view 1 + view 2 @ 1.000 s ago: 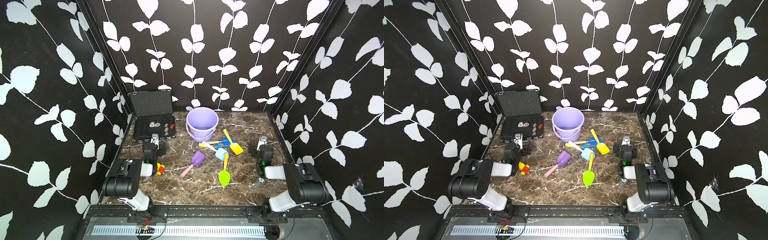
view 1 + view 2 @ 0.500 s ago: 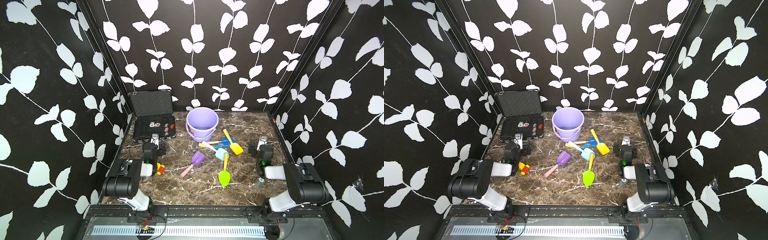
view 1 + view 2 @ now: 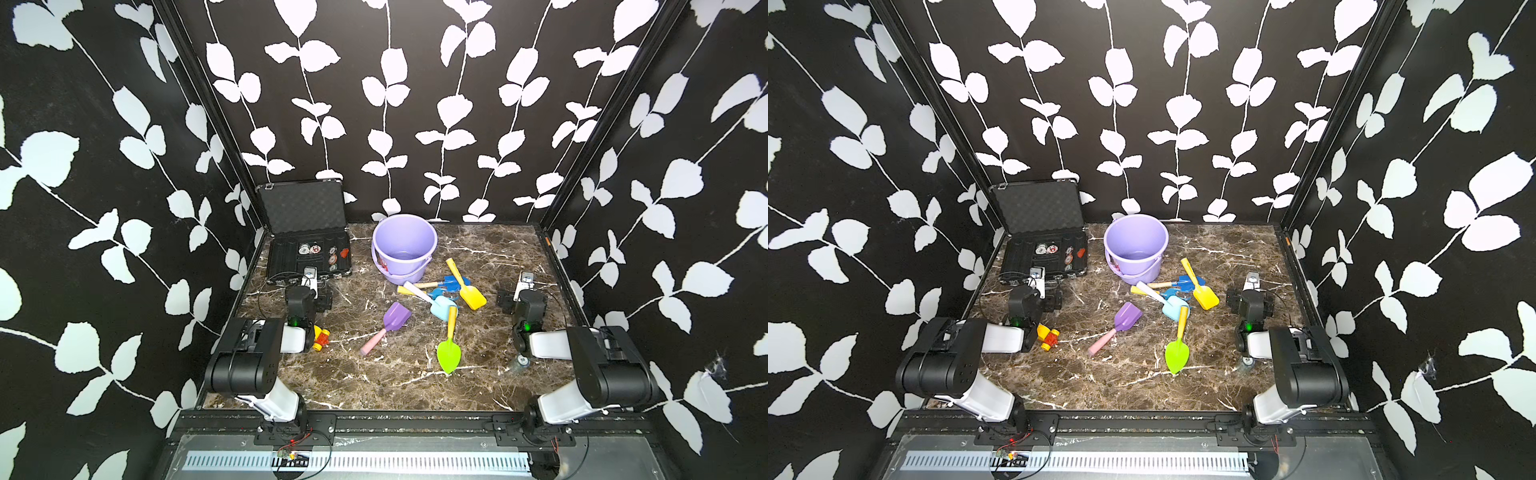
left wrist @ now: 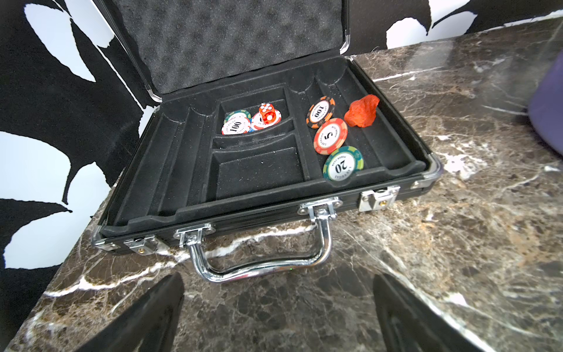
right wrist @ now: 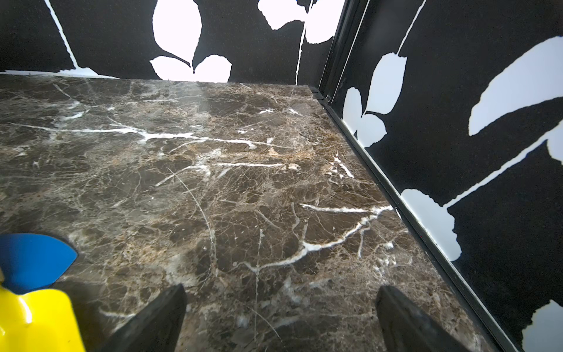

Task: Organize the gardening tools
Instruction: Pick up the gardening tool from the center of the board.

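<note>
The gardening tools lie loose on the marble table (image 3: 490, 257) in both top views. A purple scoop (image 3: 395, 317) with a pink handle and a lime trowel (image 3: 449, 357) lie apart. A yellow spade (image 3: 471, 296), a light blue scoop (image 3: 441, 308) and blue tools (image 3: 451, 281) are piled before the lavender bucket (image 3: 404, 245). My left gripper (image 4: 278, 283) is open over bare marble at the case handle. My right gripper (image 5: 281, 292) is open and empty, with the yellow spade (image 5: 36, 320) and a blue tool (image 5: 33, 259) beside it.
An open black case (image 4: 274, 170) with poker chips, a red die and a red scrap stands at the back left. A yellow-and-red toy vehicle (image 3: 321, 336) sits by my left arm. A small clear round object (image 3: 519, 363) lies by my right arm. Patterned walls close three sides.
</note>
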Controlling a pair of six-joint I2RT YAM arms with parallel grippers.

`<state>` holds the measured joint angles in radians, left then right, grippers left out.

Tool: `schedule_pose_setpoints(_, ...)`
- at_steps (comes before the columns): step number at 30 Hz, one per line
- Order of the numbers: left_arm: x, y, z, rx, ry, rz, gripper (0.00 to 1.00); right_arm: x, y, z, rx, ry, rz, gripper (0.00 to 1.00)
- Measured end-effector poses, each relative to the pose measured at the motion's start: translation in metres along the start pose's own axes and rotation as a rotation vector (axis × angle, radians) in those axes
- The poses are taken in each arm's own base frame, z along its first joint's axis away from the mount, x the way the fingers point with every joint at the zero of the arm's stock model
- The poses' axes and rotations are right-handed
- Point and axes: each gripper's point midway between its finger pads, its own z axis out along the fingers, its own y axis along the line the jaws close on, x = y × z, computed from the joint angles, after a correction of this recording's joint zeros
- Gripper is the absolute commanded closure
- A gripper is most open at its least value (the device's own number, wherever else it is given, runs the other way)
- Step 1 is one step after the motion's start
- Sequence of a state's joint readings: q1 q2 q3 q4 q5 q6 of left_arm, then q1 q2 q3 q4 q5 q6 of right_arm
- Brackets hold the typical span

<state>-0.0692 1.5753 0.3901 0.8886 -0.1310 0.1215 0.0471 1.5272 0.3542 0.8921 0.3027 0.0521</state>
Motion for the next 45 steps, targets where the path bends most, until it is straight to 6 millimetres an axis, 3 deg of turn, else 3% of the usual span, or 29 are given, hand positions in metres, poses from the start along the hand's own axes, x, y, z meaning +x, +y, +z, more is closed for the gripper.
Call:
schedule_pose_setpoints(4, -0.003, -0.001, 0.0, 0.008, 0.004, 0.002, 0.01, 0.0, 0.0, 0.0, 0.0, 0.0, 0.0, 0.01)
schedule_pose_setpoints(10, -0.022, 0.004, -0.008, -0.005, -0.038, -0.005, 0.01, 0.001, 0.002, 0.001, 0.004, 0.029, -0.018, 0.01)
schedule_pose_setpoints(16, -0.049, 0.007, -0.026, -0.027, -0.098, 0.002, 0.01, -0.04, 0.011, -0.001, 0.042, 0.037, -0.06, 0.01)
schedule_pose_setpoints(20, -0.064, -0.014, -0.039, 0.015, -0.128, 0.049, 0.01, -0.057, 0.014, -0.011, 0.081, 0.047, -0.07, 0.01)
schedule_pose_setpoints(30, -0.092, -0.084, -0.069, 0.242, -0.154, 0.071, 0.01, -0.06, 0.007, -0.059, 0.122, 0.159, 0.002, 0.01)
schedule_pose_setpoints(37, -0.081, -0.13, -0.101, 0.399, -0.099, 0.061, 0.01, -0.06, -0.005, -0.091, 0.101, 0.158, 0.103, 0.01)
schedule_pose_setpoints(45, -0.009, -0.182, -0.145, 0.532, 0.186, 0.189, 0.01, -0.044, -0.016, -0.112, 0.117, 0.22, 0.174, 0.01)
